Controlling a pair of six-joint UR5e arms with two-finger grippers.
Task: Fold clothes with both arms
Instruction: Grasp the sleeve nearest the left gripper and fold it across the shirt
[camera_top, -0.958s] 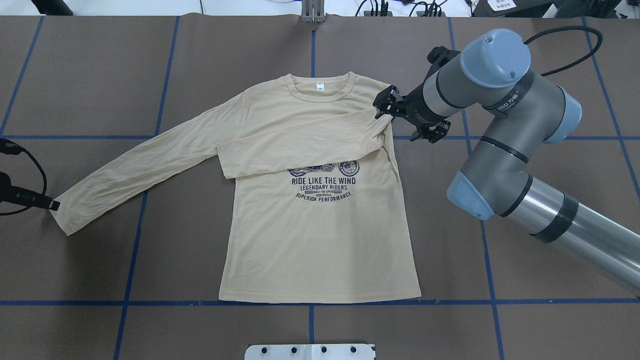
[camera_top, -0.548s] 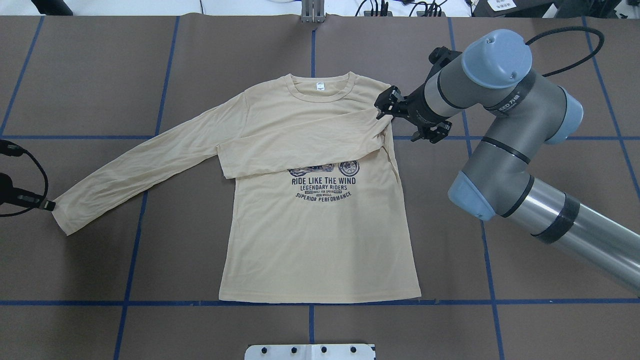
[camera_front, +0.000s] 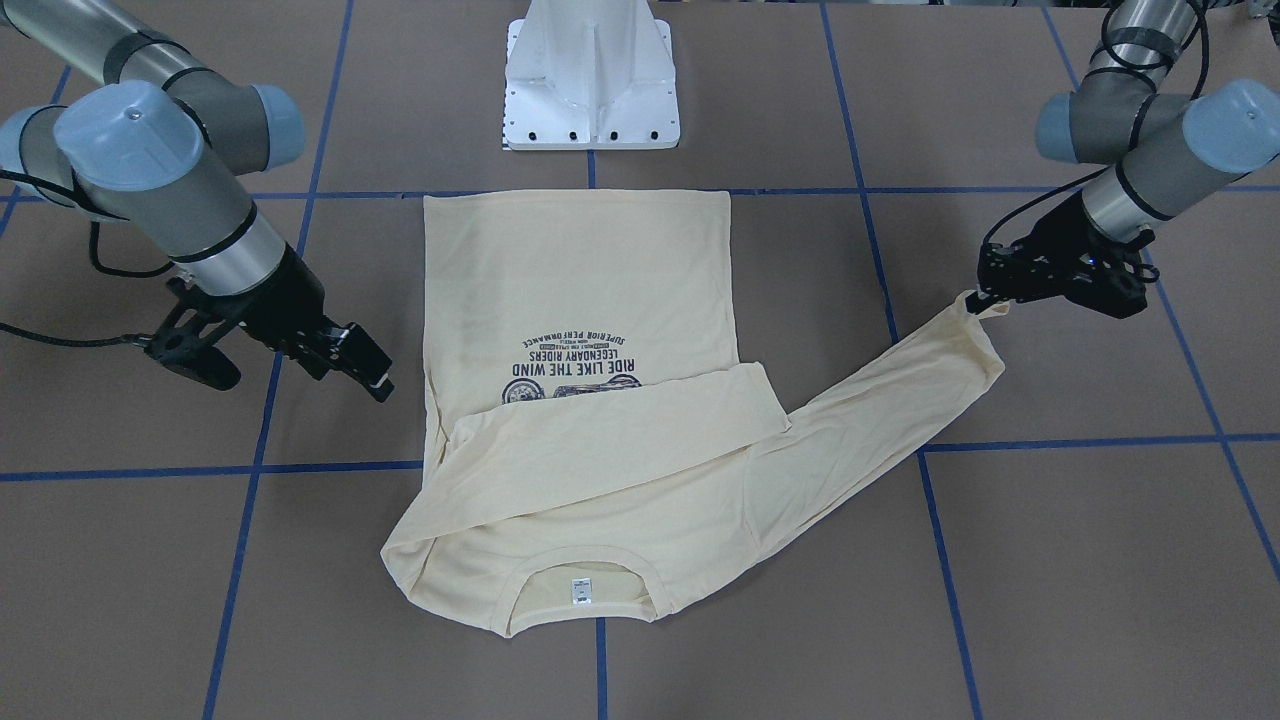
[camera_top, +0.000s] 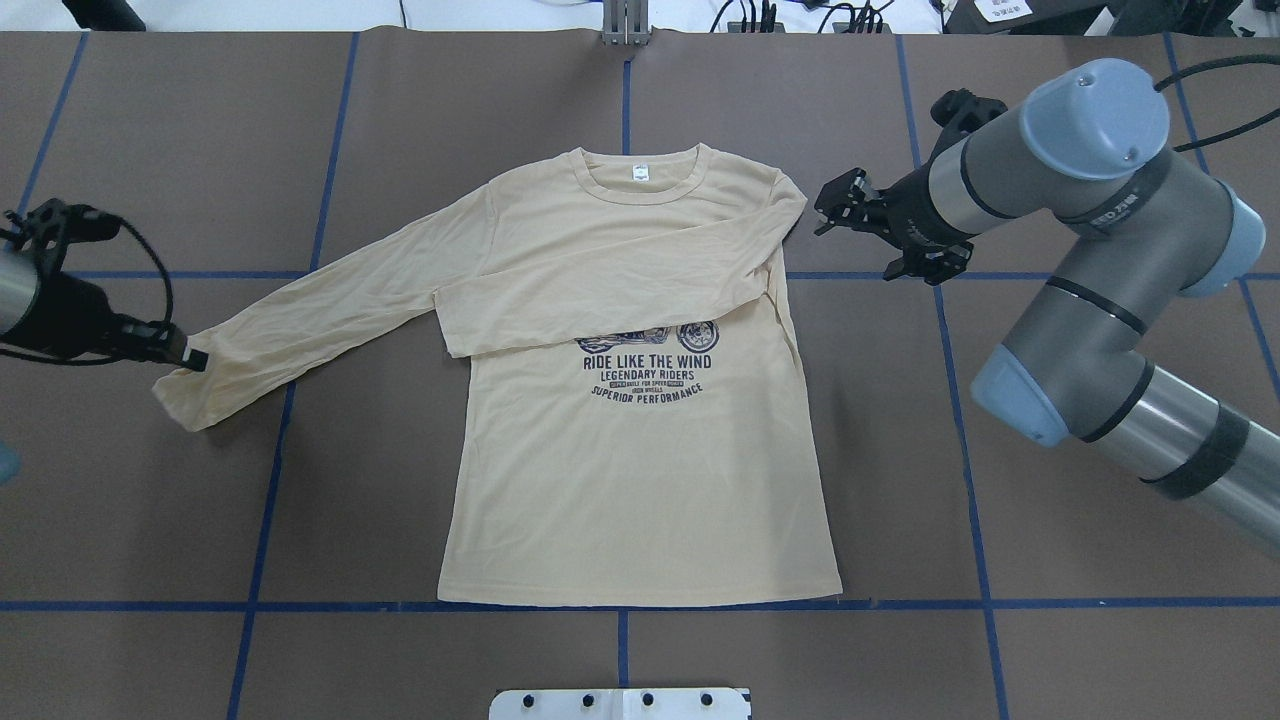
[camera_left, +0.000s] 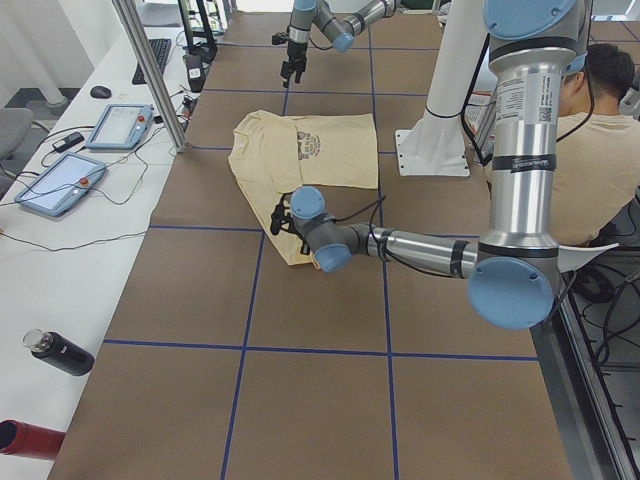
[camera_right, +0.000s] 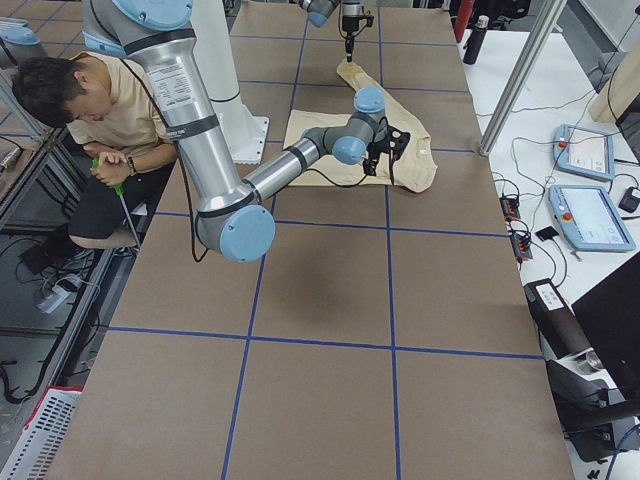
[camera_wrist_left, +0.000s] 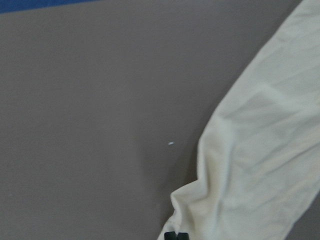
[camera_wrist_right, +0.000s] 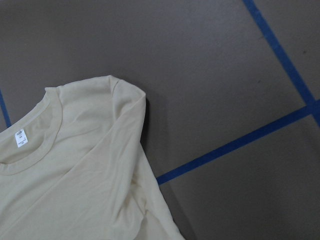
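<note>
The left tool (camera_top: 192, 358) is pinched shut on the cuff (camera_top: 180, 392) of the T-shirt (camera_top: 640, 480), holding the end of the outstretched left sleeve (camera_top: 330, 300) slightly off the bench (camera_top: 1000, 660). Its wrist view shows only the black fingertips (camera_wrist_left: 171, 236) at the lower edge (the grip itself is out of frame). The right tool (camera_top: 826, 205) hangs with its fingers spread and nothing between them, just beside the shirt's right shoulder, not touching. The shirt lies flat, face up, mid-bench, its long axis running away from the robot: hem toward the base, neck label (camera_top: 638, 173) at the far end. The right sleeve (camera_top: 600, 295) is folded across the chest and covers the top of the print (camera_top: 648, 375). Most of the left arm (camera_top: 40, 310) is cut off overhead.
</note>
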